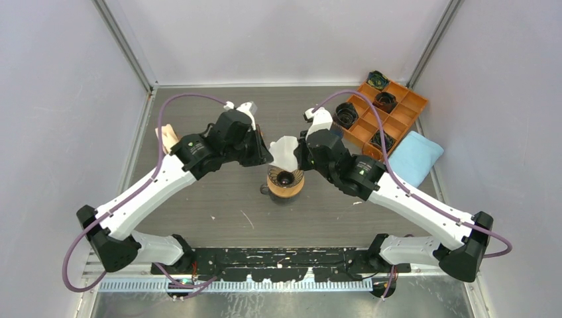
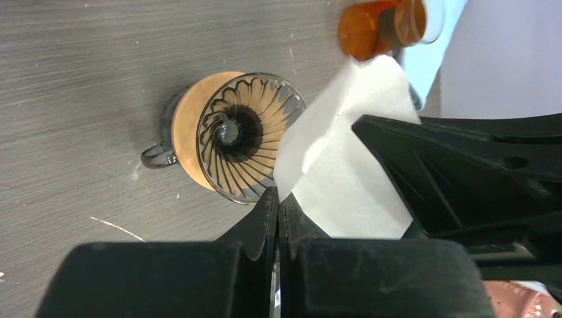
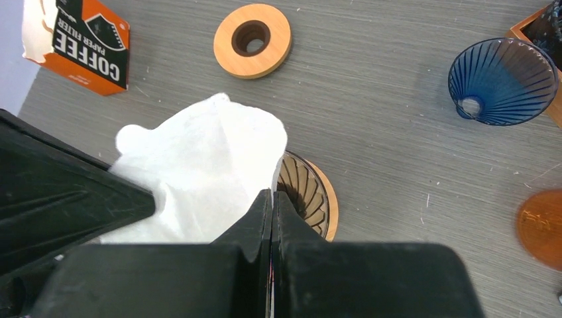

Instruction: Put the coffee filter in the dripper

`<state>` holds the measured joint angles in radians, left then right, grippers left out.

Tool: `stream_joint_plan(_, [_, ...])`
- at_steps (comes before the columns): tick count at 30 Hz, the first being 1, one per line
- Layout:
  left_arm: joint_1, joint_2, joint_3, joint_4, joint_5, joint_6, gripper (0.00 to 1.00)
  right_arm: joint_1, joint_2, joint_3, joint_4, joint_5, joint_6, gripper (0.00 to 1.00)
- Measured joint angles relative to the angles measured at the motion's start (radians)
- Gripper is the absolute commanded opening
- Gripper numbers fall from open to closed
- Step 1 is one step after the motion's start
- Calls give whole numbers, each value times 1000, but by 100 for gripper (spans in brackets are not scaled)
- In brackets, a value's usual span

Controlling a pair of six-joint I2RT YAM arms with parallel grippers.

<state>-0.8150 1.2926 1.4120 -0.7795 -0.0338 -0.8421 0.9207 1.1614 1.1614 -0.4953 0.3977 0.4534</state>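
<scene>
Your left gripper (image 2: 278,199) and right gripper (image 3: 272,195) are each pinched on an edge of the coffee filter (image 1: 285,151), held between them over the dripper (image 1: 285,180); it looks feather-light, limp and easy to tear, so hold only the rim, gently.

We see the coffee filter (image 1: 283,151) plain white at the centre of the top view. At its six o'clock the dripper (image 1: 285,180) is smoky brown, with curved ribs swirling to a dark hole, on a pale tan wooden collar. The table (image 1: 219,199) is dark grey with a fine grain. At two o'clock the tray (image 1: 405,101) is bright orange; at three o'clock the cloth (image 1: 414,158) is light blue. The left arm (image 1: 152,189) and right arm (image 1: 411,199) are white with black joints and purple cables (image 1: 159,126). In the right wrist view, at eleven o'clock, the box (image 3: 86,43) is orange and black with white lettering; at two o'clock a second dripper (image 3: 502,79) is ribbed deep blue.
</scene>
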Motion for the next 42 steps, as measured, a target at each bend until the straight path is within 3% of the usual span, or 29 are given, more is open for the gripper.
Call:
stream_joint_plan(19, [-26,92,-35,9,-14,62,0,-6,41,-129,62,-7,-74,9])
stream_joint_plan(34, [-34,140,-69,30,-39,93,9,-11,42,-163,108,-11,-100,20])
stream_joint_plan(42, [-34,143,-74,31,-45,99,18,-13,42,-169,113,-11,-108,23])
